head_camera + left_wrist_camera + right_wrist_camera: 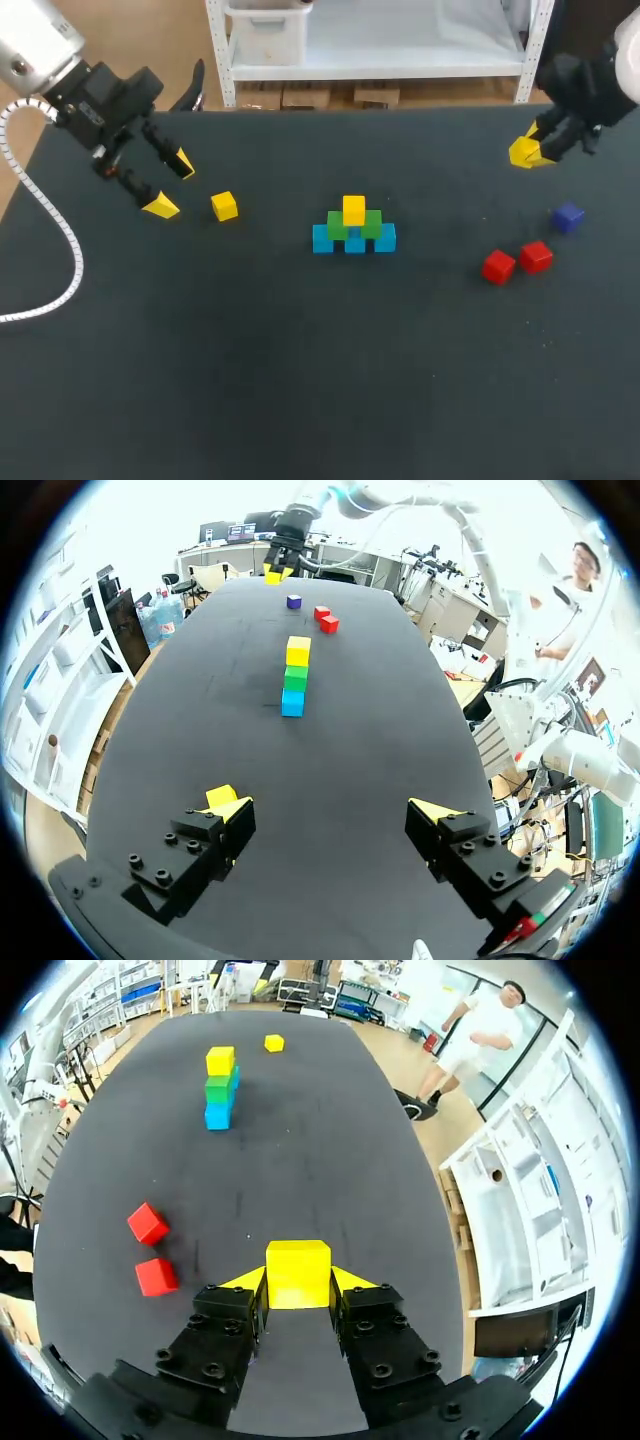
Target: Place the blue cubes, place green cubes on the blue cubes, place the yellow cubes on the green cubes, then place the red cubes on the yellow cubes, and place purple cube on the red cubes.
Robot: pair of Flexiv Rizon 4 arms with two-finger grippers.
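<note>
Mid-table stands a stack (pixel 353 228): blue cubes (pixel 322 239) at the bottom, green cubes (pixel 338 222) on them, one yellow cube (pixel 353 209) on top. A loose yellow cube (pixel 224 206) lies to the left, just beyond my open left gripper (pixel 171 185), which holds nothing. At the far right my right gripper (pixel 527 152) is shut on another yellow cube (pixel 298 1273), held above the table. Two red cubes (pixel 498 266) (pixel 536 256) and a purple cube (pixel 567 217) lie near the right edge. In the left wrist view the stack (pixel 295 676) is straight ahead of the fingers.
The table's back edge (pixel 360 108) runs just behind both grippers. Bare dark tabletop (pixel 300 380) fills the whole front half.
</note>
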